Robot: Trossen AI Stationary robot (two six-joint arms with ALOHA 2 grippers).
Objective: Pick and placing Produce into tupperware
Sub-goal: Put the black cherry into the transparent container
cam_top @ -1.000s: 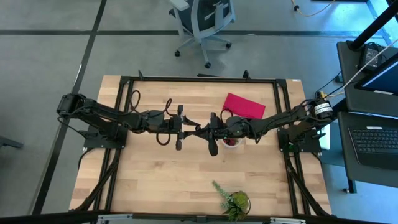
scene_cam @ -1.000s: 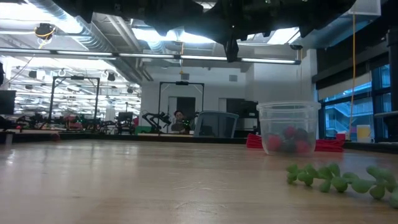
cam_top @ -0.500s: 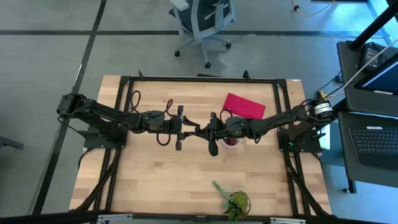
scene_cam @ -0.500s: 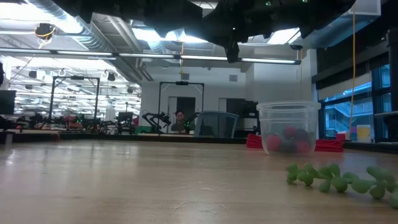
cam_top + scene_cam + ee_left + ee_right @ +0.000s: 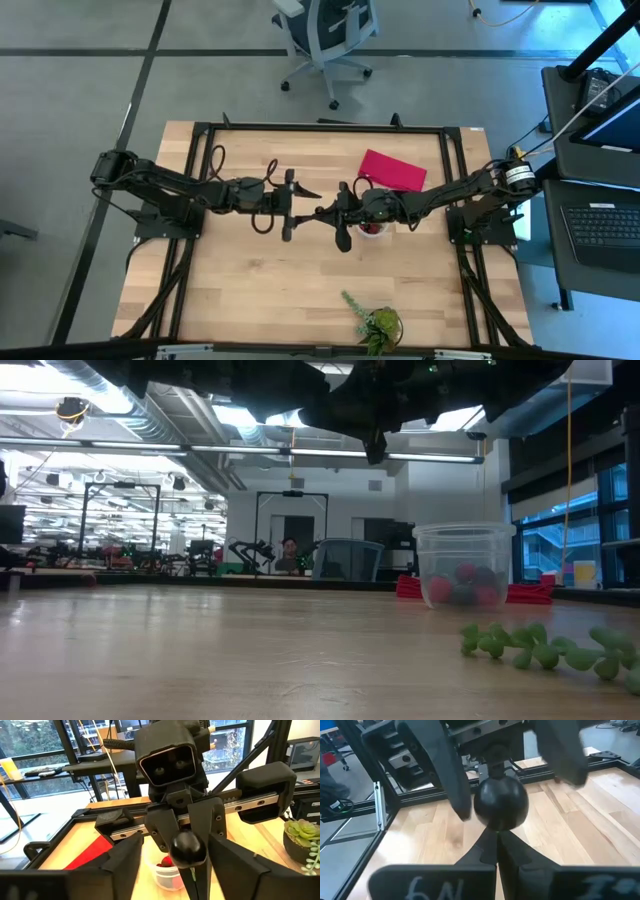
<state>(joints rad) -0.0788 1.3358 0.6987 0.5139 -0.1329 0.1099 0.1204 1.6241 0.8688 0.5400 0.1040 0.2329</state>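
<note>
Above the wooden table (image 5: 250, 290), right claw (image 5: 496, 842) is shut beside a dark berry (image 5: 500, 803) between released left claw (image 5: 172, 865) fingers.

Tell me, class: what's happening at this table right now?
Two robot arms meet nose to nose above the middle of the wooden table. The right pincer is shut beside a dark round berry, and the left pincer stands open around it, apparently mid-handover. The clear cup, beside the red sheet, already holds several red and dark fruits. A small succulent sits at the near edge.
</note>
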